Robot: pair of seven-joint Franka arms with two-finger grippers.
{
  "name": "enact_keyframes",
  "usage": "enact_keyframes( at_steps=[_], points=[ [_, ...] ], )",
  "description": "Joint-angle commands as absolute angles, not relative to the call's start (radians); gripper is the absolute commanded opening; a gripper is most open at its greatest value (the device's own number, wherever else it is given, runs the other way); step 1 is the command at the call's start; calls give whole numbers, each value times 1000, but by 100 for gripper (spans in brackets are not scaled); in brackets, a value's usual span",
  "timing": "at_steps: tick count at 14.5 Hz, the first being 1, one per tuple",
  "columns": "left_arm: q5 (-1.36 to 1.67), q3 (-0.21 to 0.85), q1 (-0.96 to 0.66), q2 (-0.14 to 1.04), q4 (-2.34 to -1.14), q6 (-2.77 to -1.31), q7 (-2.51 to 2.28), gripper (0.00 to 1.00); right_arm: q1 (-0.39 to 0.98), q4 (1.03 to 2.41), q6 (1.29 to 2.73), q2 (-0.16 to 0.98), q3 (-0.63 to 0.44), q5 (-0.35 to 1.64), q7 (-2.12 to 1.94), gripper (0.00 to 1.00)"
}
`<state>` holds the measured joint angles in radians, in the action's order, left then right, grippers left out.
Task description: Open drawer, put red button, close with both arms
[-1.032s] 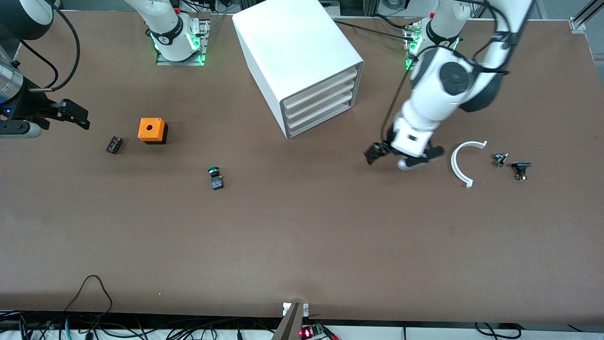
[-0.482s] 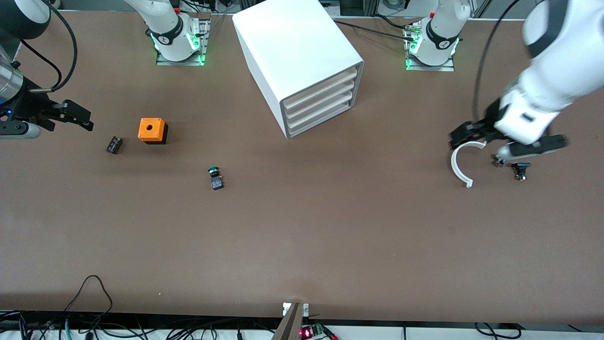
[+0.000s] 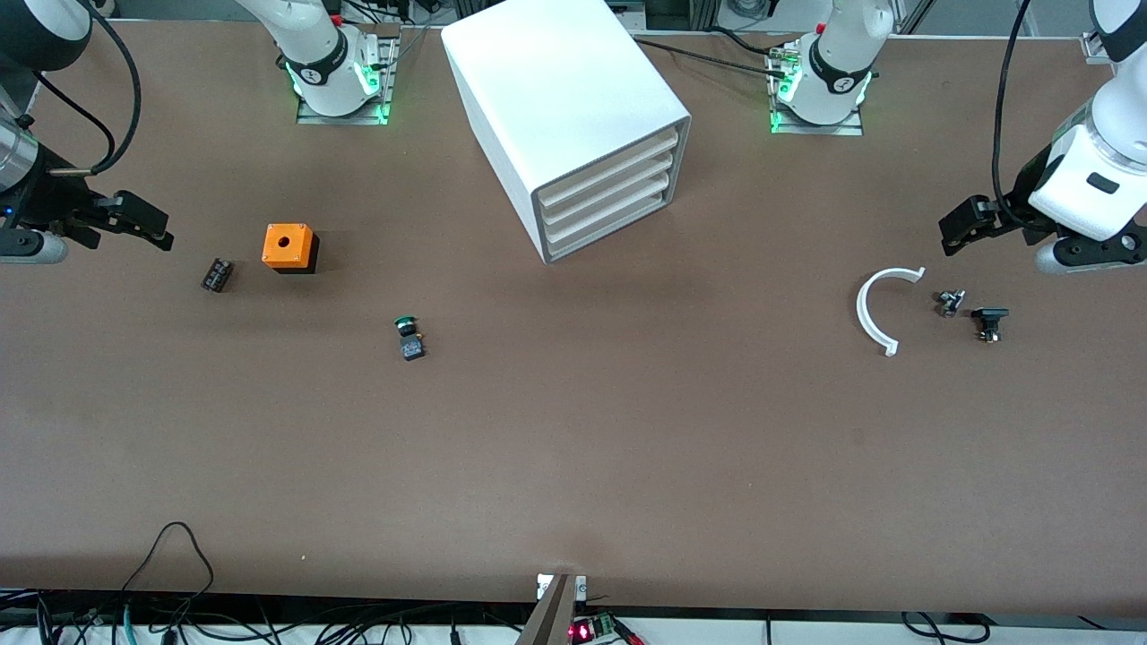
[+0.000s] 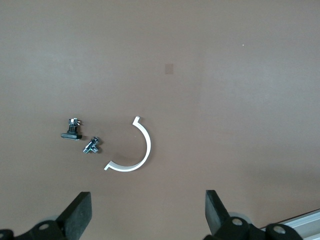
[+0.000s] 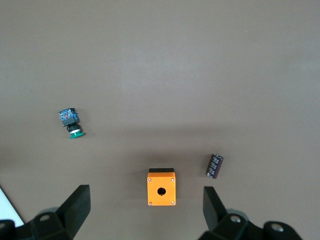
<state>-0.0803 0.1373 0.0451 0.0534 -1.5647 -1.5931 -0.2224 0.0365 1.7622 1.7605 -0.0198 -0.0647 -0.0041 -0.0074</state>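
Observation:
The red button shows in no view. The white drawer cabinet (image 3: 564,98) stands at the table's middle near the bases, and its drawer fronts (image 3: 609,193) are all shut. My left gripper (image 3: 1021,240) hangs open and empty above the table at the left arm's end, with bare table between its fingers in the left wrist view (image 4: 147,210). My right gripper (image 3: 90,235) hangs open and empty at the right arm's end, above the table beside the orange box (image 3: 288,246). It also shows in the right wrist view (image 5: 145,200).
A green-capped button (image 3: 408,330) lies nearer the front camera than the orange box (image 5: 161,189). A dark cylinder (image 3: 216,274) lies beside the box. A white curved piece (image 3: 867,313), a small metal part (image 3: 949,302) and a black part (image 3: 988,321) lie under the left gripper.
My left arm has swung from in front of the drawers out to the left arm's end of the table, past the white curved piece. My right gripper has barely moved.

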Motion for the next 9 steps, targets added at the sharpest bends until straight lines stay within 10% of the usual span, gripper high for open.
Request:
enact_keyframes(
  at_steps=[1,9],
  points=[
    [-89,118,35,60,-1534,-1572,-190,100,37,1741,1747,-9,-64,2,-6,100],
    [-32,118,34,55,-1508,-1560,-190,100,37,1741,1743,-12,-64,0,-28,100]
  ],
)
